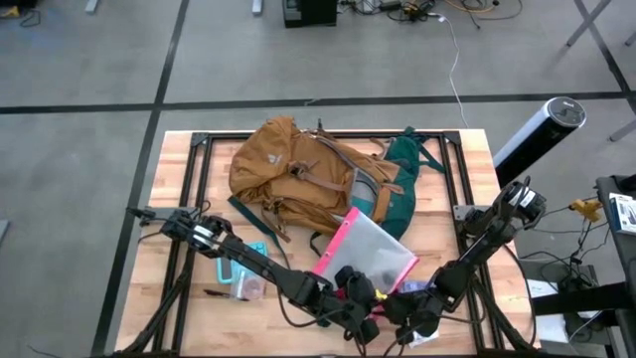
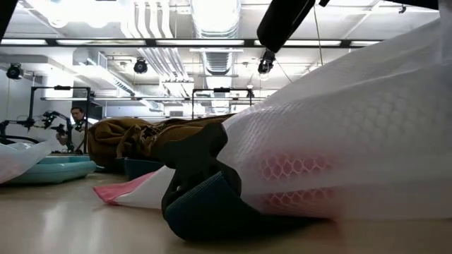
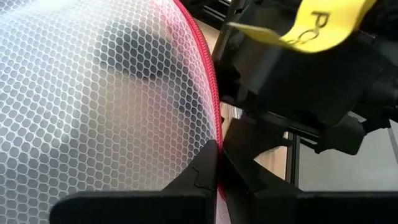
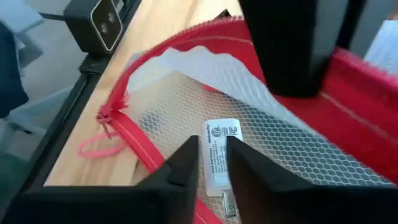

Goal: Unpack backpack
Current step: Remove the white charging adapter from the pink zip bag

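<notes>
Backpack lies on its side across the far half of the table, mustard-tan body toward my left and the dark green panel toward my right; in the low view it shows as a tan heap well behind the pouch. Neither of my hands touches it.

Both of my hands are at the near edge of the table, close together on the clear mesh pouch with the pink zip edge, which lies just in front of the backpack. My left hand is pressed fully closed, its two dark fingers meeting on the pouch's pink zip seam and pinching it. My right hand sits over the pouch's open mouth with its fingers only a narrow gap apart; a small white labelled item inside the mesh shows through that gap, and I cannot tell whether the fingers grip anything.

A flat teal thing lies on the table under my left arm
</notes>
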Robot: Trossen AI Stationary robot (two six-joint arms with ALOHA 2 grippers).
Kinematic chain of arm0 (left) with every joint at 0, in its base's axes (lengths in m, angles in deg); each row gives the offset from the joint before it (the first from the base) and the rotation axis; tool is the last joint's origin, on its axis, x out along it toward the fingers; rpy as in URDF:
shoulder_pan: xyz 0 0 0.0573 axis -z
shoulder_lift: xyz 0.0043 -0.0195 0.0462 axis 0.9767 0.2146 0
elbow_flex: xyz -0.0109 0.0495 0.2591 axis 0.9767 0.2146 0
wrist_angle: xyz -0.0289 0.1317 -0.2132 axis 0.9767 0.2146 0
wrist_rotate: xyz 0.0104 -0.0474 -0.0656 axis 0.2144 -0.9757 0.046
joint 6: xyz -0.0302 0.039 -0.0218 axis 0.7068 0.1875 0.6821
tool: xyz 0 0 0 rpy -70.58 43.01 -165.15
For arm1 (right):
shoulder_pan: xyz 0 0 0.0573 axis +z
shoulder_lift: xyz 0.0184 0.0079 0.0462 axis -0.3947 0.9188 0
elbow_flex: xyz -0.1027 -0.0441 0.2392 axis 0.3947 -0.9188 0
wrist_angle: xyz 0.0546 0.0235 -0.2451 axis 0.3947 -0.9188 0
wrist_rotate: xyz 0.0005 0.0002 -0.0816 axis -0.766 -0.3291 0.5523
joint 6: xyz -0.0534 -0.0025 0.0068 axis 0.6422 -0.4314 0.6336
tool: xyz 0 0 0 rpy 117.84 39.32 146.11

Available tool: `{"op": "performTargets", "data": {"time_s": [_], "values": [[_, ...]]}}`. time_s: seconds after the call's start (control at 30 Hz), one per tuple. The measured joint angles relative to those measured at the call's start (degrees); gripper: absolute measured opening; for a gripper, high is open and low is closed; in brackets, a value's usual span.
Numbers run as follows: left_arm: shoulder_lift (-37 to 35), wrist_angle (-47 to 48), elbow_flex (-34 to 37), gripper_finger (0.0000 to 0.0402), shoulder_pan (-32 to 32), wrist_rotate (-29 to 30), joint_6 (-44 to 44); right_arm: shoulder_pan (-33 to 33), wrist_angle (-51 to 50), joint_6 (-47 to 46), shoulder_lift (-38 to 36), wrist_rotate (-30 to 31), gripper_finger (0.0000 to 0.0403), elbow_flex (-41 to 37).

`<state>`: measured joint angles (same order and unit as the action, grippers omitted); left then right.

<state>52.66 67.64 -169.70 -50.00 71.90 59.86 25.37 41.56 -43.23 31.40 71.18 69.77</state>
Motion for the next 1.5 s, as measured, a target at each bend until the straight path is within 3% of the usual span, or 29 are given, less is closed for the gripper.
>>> {"op": "performTargets", "data": {"time_s": [0.23, 0.4, 0.53, 0.7, 0.9, 1.13, 1.3, 1.5], "values": [[0.00, 0.09, 0.02, 0.0000, 0.01, -0.01, 0.00, -1.34, 2.55, -0.43, 5.09, 0.77, 0.0190, 0.00], [0.15, 0.95, 0.22, 0.0000, 0.12, -0.54, -0.02, -1.90, 8.24, -2.31, 9.98, -0.29, 0.0232, 0.18], [0.17, 1.62, 0.31, 0.0000, 0.03, -0.45, 0.20, -1.95, 7.10, -3.83, 10.55, 1.05, 0.0202, 0.18], [0.17, 0.69, 0.21, 0.0000, 0.07, 0.28, 0.44, -1.40, 6.72, -3.00, 8.41, 2.91, 0.0097, 0.11], [0.17, 0.51, 0.17, 0.0000, 0.03, 1.13, 0.45, -0.66, 3.26, -1.85, 5.42, 1.18, 0.0097, 0.07], [0.15, 0.38, 0.11, 0.0000, 0.06, 1.10, 1.03, 5.39, -21.51, -10.51, -5.14, -0.52, 0.0097, 0.07], [0.15, 0.64, 0.11, 0.0000, 0.06, 1.10, 1.03, 10.05, -32.11, -17.01, -11.20, -5.87, 0.0098, 0.07], [-0.27, 0.97, 0.11, 0.0000, 0.06, 1.06, 1.49, 13.14, -37.20, -26.21, -10.39, -6.95, 0.0202, -0.01]]}}
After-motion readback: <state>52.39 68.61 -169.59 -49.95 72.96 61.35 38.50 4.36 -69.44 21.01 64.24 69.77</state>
